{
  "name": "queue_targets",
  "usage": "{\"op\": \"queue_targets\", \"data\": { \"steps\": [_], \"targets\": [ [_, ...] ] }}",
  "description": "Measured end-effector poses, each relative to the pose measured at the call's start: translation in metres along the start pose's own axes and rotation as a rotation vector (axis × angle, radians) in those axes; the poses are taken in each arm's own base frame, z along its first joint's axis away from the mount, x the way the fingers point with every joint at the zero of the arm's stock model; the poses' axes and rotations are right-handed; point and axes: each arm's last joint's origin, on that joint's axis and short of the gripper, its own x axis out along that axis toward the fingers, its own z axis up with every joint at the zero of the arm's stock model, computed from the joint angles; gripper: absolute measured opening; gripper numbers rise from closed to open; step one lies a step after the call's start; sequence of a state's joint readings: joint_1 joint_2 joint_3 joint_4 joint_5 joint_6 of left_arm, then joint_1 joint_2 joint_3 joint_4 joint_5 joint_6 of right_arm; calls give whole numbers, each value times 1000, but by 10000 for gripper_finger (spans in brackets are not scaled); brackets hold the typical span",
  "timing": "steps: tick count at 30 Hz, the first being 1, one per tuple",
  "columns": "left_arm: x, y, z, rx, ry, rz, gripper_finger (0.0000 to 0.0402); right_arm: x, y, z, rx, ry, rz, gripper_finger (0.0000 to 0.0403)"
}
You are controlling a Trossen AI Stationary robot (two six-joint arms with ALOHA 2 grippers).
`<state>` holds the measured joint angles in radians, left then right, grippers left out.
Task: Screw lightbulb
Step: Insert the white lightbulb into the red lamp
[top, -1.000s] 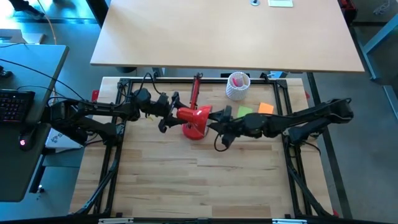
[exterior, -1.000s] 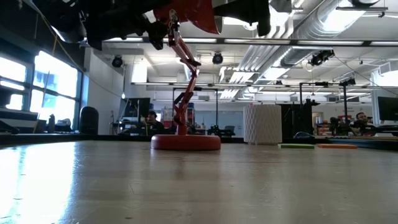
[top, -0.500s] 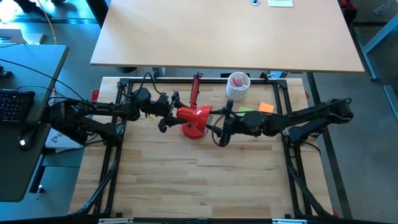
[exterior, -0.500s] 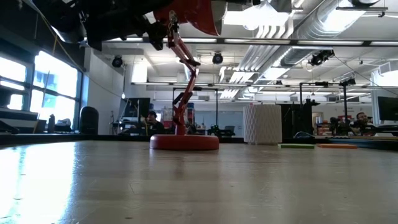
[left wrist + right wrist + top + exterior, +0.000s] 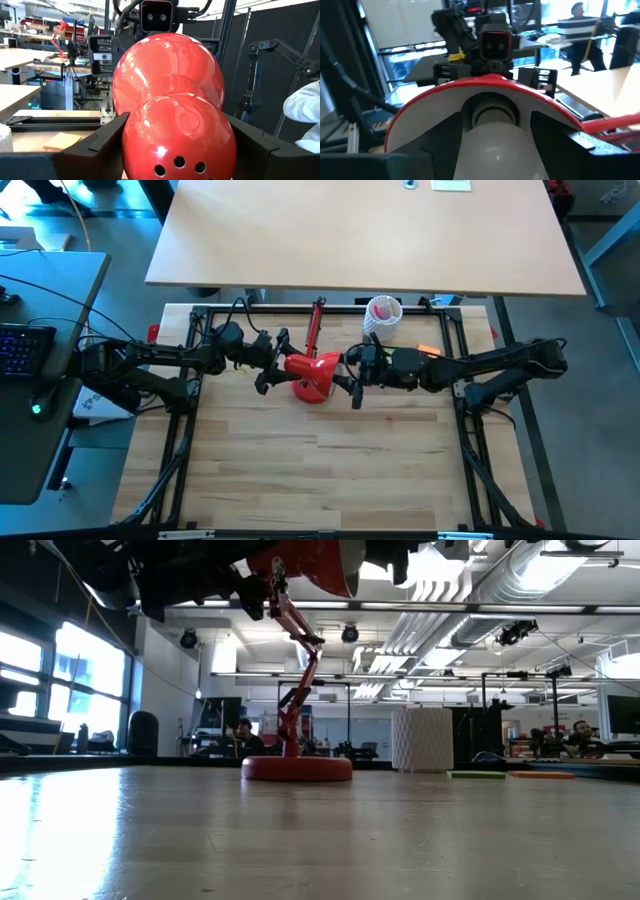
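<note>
Right wrist view: lightbulb [image 5: 492, 145] sits inside red lamp shade [image 5: 420, 105].

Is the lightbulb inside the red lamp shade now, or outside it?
Inside. In the right wrist view the lightbulb sits within the red lamp shade, its base reaching the socket, between the right gripper fingers.

In the high view the lightbulb cannot be seen; the right gripper [image 5: 352, 380] and the red lamp shade [image 5: 312, 373] cover it. In the right wrist view the lightbulb [image 5: 492, 147] is cut off by the lower edge, and its screw base is mostly hidden inside the shade [image 5: 490, 95]. In the low view the upper edge cuts off both arms and most of the shade [image 5: 312, 565]. In the left wrist view the shade [image 5: 172, 120] hides part of the right arm behind it, and the left gripper's fingers [image 5: 100, 142] are cut off by the lower edge.
</note>
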<state>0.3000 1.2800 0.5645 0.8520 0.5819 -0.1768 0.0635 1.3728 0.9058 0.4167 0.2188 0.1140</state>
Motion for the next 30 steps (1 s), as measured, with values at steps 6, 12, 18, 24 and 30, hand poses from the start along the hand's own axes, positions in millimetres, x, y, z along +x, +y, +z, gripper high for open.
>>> {"op": "queue_targets", "data": {
  "steps": [6, 12, 18, 24, 30],
  "targets": [
    [0, 0, 1, 0, -3, 2, 251, -14, 0, 14, -204, -34, 39, 229],
    [0, 0, 1, 1, -4, -1, 251, -38, 0, 29, -462, -26, 49, 229],
    [0, 0, 1, -2, -6, -4, 251, -50, 4, 25, -815, 67, 73, 229],
    [0, 0, 1, -13, -6, -3, 251, -42, 7, 14, -1017, 113, 69, 256],
    [0, 0, 1, -16, -8, 4, 251, -33, 8, 5, -1121, 147, 86, 310]
  ]
}}
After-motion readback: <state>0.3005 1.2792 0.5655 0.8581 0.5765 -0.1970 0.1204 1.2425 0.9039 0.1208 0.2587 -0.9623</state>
